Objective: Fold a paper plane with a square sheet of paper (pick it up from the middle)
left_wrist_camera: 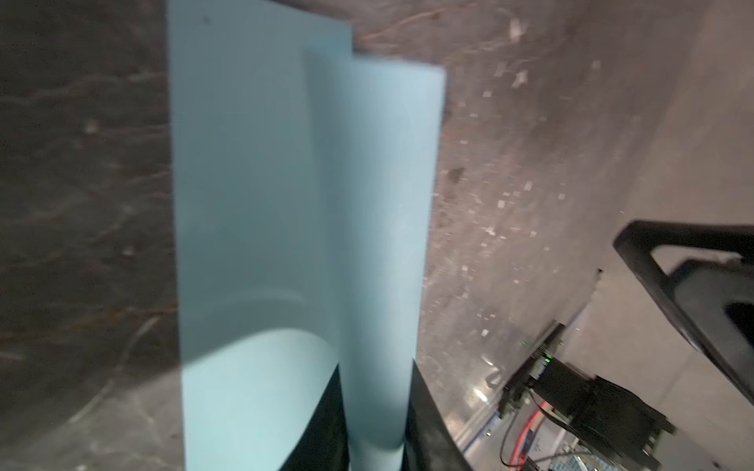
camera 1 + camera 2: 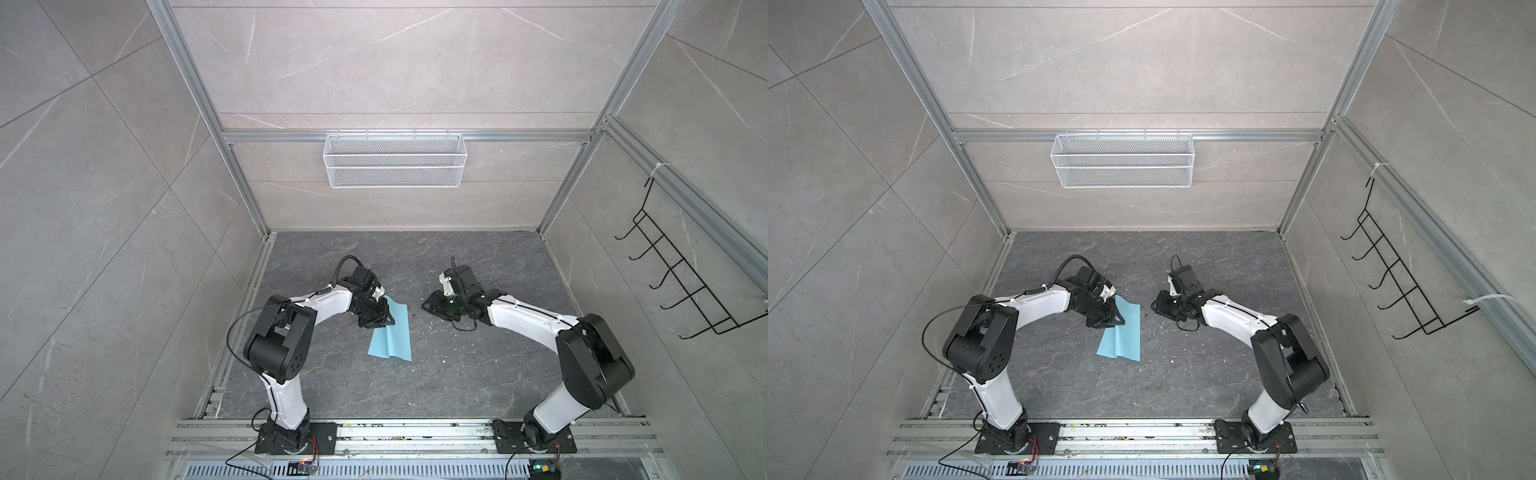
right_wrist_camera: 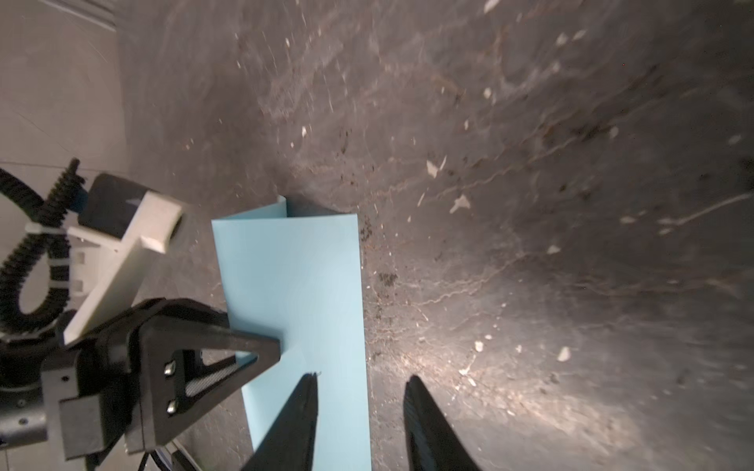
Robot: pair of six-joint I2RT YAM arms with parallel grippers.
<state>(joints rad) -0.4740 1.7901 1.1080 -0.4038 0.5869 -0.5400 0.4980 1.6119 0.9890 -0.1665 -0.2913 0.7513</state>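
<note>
While the left end effector (image 2: 381, 319) pinches it, your square sheet of paper (image 2: 395, 338) buckles on the table (image 2: 457, 374).
You see its raised ridge clamped between the fingers (image 1: 424, 428). The right end effector (image 3: 362, 377) hangs open beside the sheet. The wire basket (image 2: 395, 166) on the back wall shows only mesh.

— How does the paper (image 3: 293, 285) lie?
— Blue, bent into a raised ridge. The left gripper (image 3: 265, 350) meets it there.
— And the right gripper (image 3: 361, 412)?
— Jaws apart: one finger over paper, one over speckled floor (image 3: 530, 204).
</note>
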